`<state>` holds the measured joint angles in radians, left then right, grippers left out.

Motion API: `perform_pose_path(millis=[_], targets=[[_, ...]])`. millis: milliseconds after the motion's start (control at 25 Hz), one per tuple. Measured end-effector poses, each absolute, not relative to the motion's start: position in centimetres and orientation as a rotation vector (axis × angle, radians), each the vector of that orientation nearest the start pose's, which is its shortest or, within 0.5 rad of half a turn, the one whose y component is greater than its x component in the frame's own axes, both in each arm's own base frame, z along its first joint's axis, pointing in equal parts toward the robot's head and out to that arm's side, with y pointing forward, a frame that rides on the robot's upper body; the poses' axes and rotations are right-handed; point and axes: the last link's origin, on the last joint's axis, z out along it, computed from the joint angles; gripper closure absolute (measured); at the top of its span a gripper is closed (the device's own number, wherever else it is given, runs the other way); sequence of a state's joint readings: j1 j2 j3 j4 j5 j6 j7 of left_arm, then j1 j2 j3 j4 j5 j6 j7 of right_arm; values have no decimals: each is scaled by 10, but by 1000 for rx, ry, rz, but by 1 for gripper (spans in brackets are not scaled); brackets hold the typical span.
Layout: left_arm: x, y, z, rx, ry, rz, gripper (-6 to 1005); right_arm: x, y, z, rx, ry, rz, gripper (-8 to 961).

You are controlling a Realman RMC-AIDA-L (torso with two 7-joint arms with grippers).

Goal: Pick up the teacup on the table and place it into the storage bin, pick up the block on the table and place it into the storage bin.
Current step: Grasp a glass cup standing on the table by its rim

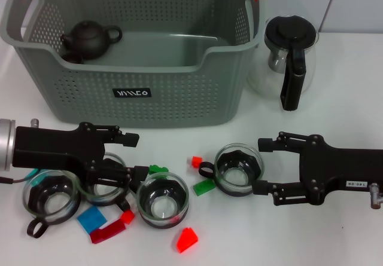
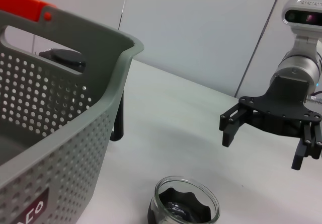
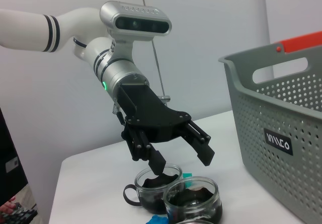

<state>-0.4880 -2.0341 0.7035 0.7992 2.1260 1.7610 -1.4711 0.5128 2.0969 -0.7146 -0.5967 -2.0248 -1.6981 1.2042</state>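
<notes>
Label: a small black tag (image 1: 132, 92) with pale lettering, not legible, on the front wall of the grey perforated storage bin (image 1: 179, 92); the right arm carries a tiny white sticker, unreadable.
Left gripper (image 1: 133, 156): fingers spread wide, holding nothing; a glass teacup (image 1: 105, 179) sits on the table below them.
Right gripper (image 1: 261, 165): fingers wide apart, empty, with another glass teacup (image 1: 238, 169) beyond its fingertips.
Blocks: a red block (image 1: 196, 161) and a green block (image 1: 204, 187) lie just beyond the right fingertips.
Bin contents: dark teapot (image 1: 90, 39).
Surface: white table (image 1: 335, 242); pale wall panels behind.

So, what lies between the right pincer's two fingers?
Nothing; a glass teacup sits beyond the tips of the open fingers of the right pincer, seen in the head view.
</notes>
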Motion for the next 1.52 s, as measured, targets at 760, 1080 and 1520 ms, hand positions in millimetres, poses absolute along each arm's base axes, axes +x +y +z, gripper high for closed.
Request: perform_pose_path(millis=[760, 1080, 1520], targets=[[-272, 304, 31, -2901, -633, -560, 208, 252, 298, -15, -2860, 501, 870, 39], [-275, 308, 57, -2808, -889, -626, 217, 246, 316, 9, -2781, 869, 957, 39], [-274, 299, 97, -2772, -1138, -557, 247, 249, 315, 9, -2785, 913, 941, 39]])
